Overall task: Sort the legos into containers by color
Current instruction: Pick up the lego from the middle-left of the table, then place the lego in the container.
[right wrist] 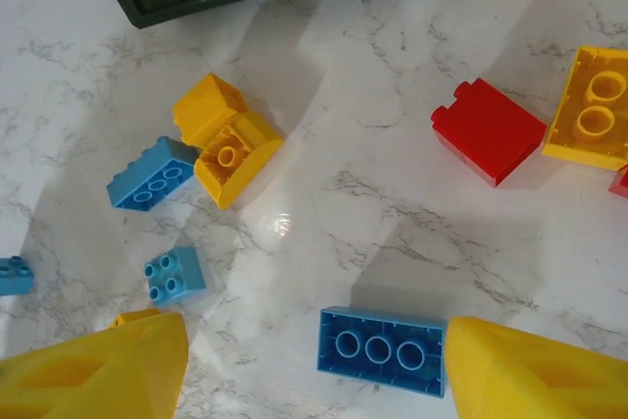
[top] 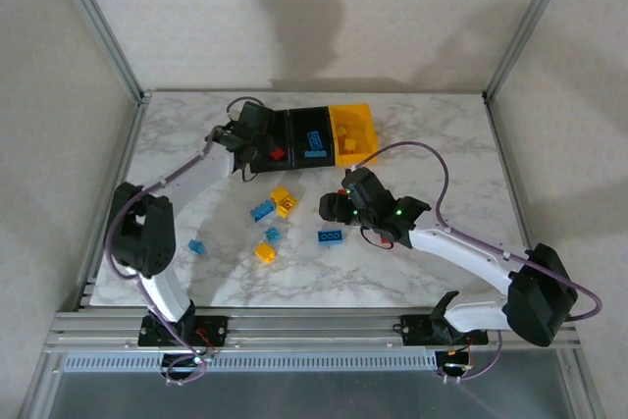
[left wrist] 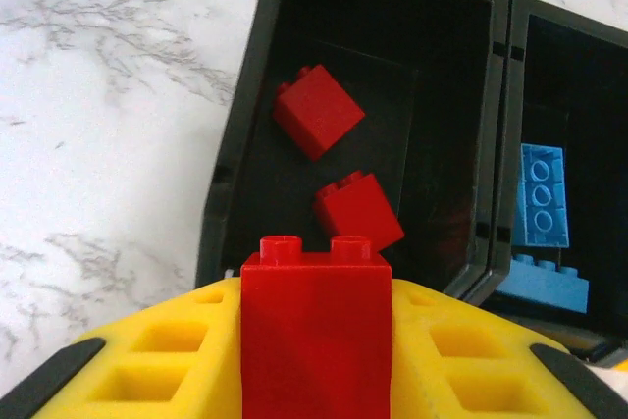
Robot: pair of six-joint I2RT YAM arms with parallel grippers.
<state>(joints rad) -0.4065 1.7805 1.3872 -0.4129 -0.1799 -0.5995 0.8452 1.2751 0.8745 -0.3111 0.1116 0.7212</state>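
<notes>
My left gripper (left wrist: 314, 360) is shut on a red lego (left wrist: 316, 321), studs pointing away, at the near rim of the left black container (left wrist: 228, 203). Two more red legos (left wrist: 316, 110) lie inside that container. The middle black container (left wrist: 510, 144) holds blue legos (left wrist: 543, 193). From above, the left gripper (top: 257, 147) hangs at the left container (top: 267, 125), and the yellow container (top: 355, 115) ends the row. My right gripper (right wrist: 312, 380) is open well above the table, an upside-down blue lego (right wrist: 383, 350) lying below it.
Loose on the marble are a red lego (right wrist: 488, 130), a yellow one (right wrist: 594, 105), a pair of yellow ones (right wrist: 226, 139), and blue ones (right wrist: 152, 174) (right wrist: 175, 274). The top view also has a blue lego (top: 197, 246) far left and a yellow one (top: 265, 253).
</notes>
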